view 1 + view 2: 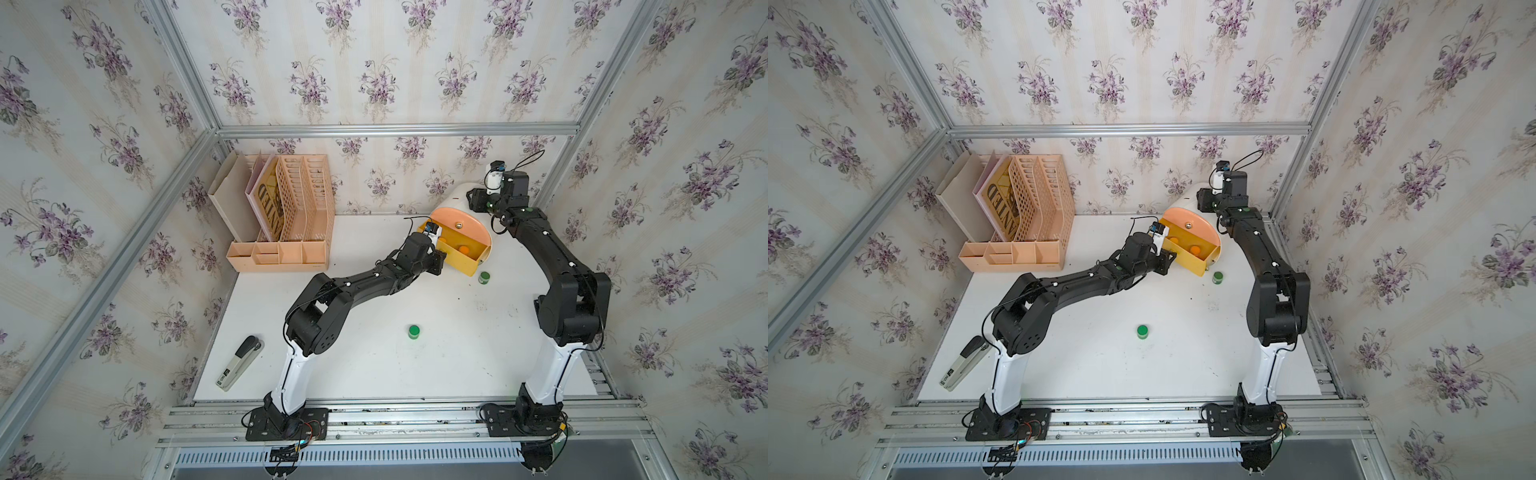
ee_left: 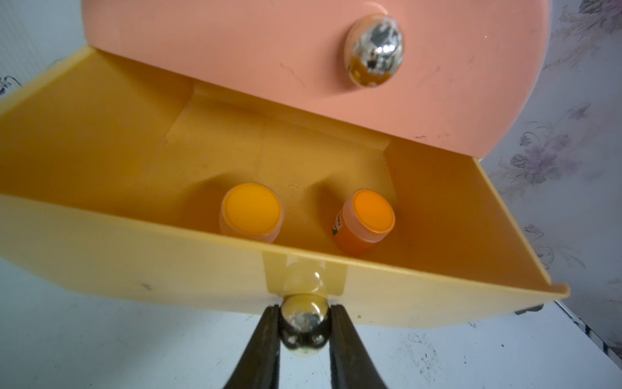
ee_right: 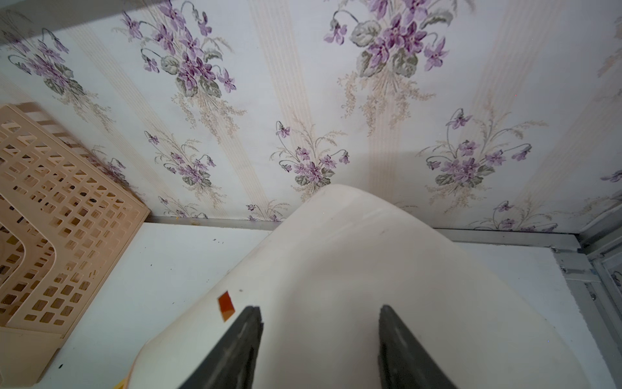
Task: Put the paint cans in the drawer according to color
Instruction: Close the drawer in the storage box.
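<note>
Left tool [image 2: 304,313] is clamped on the knob [image 2: 304,328] of the yellow drawer [image 2: 134,262], and the left wrist view catches that. Two orange paint cans [image 2: 250,210] [image 2: 373,212] sit inside. Right tool [image 3: 319,313], jaws apart, is over the cabinet [image 3: 336,252]. In both top views, one green paint can [image 1: 484,277] [image 1: 1217,277] stands on the white surface [image 1: 374,374] just beside the drawer, another green paint can [image 1: 414,331] [image 1: 1143,331] well apart from it. Floral walls [image 1: 374,62] all round.

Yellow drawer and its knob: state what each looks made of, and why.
Yellow drawer: probably moulded plastic, smooth with a soft sheen. Its walls are thin and slightly translucent, and the knob's mount shows through the front.
Knob: polished metal, or possibly plated plastic. It gives mirror-like reflections with a brassy tint.
</note>
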Tool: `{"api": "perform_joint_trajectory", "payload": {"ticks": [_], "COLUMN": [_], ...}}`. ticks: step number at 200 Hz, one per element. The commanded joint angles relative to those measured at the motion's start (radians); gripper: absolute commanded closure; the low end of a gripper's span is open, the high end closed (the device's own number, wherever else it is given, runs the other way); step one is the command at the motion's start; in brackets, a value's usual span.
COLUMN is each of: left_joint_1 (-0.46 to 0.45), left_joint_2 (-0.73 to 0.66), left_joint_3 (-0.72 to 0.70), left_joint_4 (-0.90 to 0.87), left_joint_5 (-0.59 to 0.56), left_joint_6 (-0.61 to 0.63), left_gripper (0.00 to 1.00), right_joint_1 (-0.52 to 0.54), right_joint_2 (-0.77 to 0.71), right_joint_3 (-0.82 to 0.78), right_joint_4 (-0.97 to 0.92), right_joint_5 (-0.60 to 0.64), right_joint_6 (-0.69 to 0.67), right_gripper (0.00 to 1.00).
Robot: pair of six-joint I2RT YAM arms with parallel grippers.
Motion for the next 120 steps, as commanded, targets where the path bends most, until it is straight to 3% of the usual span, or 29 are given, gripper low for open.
{"api": "perform_joint_trajectory", "payload": {"ticks": [1, 120], "left_joint_1": [0.002, 0.002], "left_joint_2": [0.021, 0.162], "left_joint_3": [0.029, 0.178], "left_joint_4": [0.04, 0.047], "left_joint_5": [-0.009, -0.048], "left_joint_6": [0.01, -0.01], "left_gripper": [0.81, 0.82], "right_joint_1": [0.001, 0.001], "right_joint_2": [0.01, -0.016], "right_joint_3": [-0.007, -0.081], "right_joint_4": [-0.053, -0.014], "right_joint_5": [-0.006, -0.029], "right_joint_6": [0.005, 0.023], "right_gripper": [0.42, 0.44]}}
